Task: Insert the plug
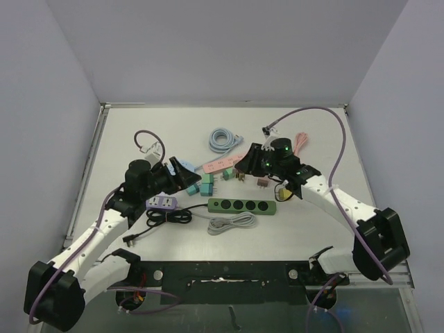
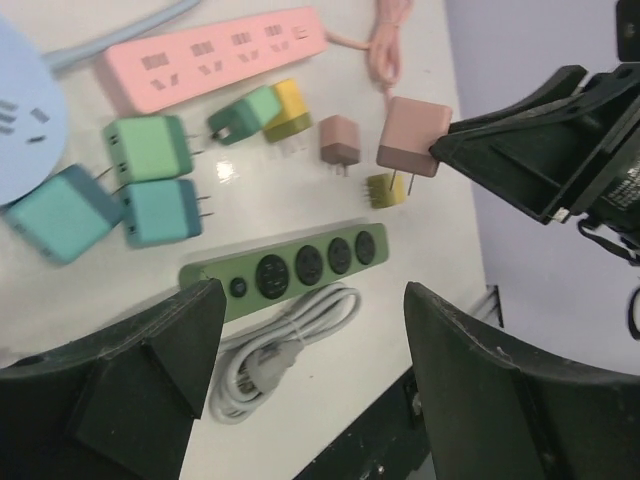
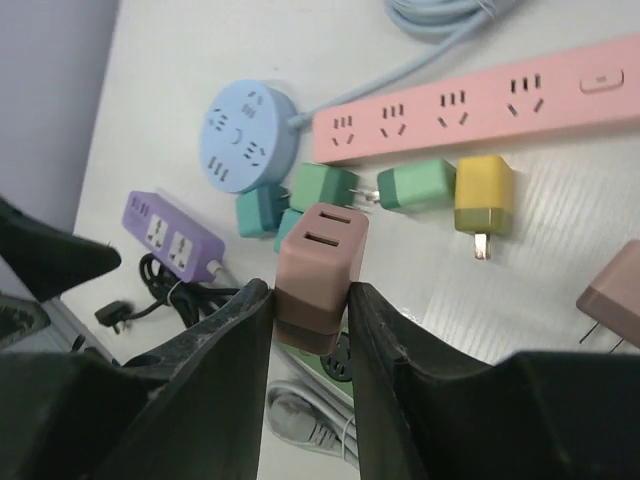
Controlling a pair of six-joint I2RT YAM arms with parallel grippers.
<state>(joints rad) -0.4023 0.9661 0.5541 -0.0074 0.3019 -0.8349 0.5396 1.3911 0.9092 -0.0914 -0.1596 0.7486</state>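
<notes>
My right gripper is shut on a pinkish-brown plug, two slots in its top face; the fingers clamp its lower half. In the left wrist view this plug hangs off the table with its prongs down, just beyond the right end of the green power strip. From above, the right gripper is behind that strip. My left gripper stands open with nothing in it, behind and to the left of the coiled white cable; seen from above, the left gripper sits left of the adapters.
A pink power strip, a round blue socket and a purple strip lie around. Teal and green adapters, a yellow one and a small brown one sit between the strips. Black cable coils near the purple strip.
</notes>
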